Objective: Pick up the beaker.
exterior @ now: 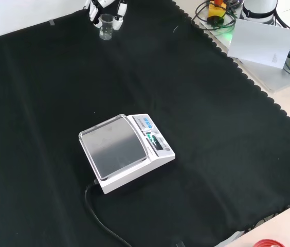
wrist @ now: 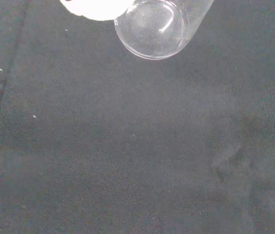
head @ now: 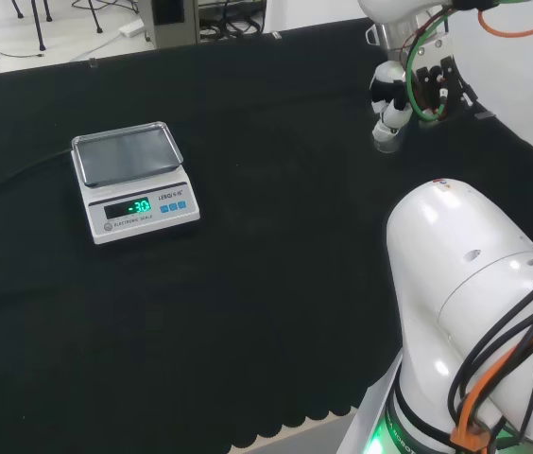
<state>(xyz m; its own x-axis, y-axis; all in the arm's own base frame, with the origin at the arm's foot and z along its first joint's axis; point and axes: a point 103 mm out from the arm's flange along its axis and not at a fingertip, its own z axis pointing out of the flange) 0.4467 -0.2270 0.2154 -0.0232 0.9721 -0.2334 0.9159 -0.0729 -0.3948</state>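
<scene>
Black-clothed counter [exterior: 196, 103]. Robot hand [exterior: 104, 7] curls its fingers around small clear glass beaker [exterior: 105, 30], base clear of cloth; grasp apparently made, beaker lifted.

The robot hand [head: 394, 99] curls round a clear beaker [head: 386, 138], right of the scale [head: 134, 182].

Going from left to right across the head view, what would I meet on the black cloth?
Scale → beaker with the hand round it → the arm's big white link nearer the camera.
</scene>
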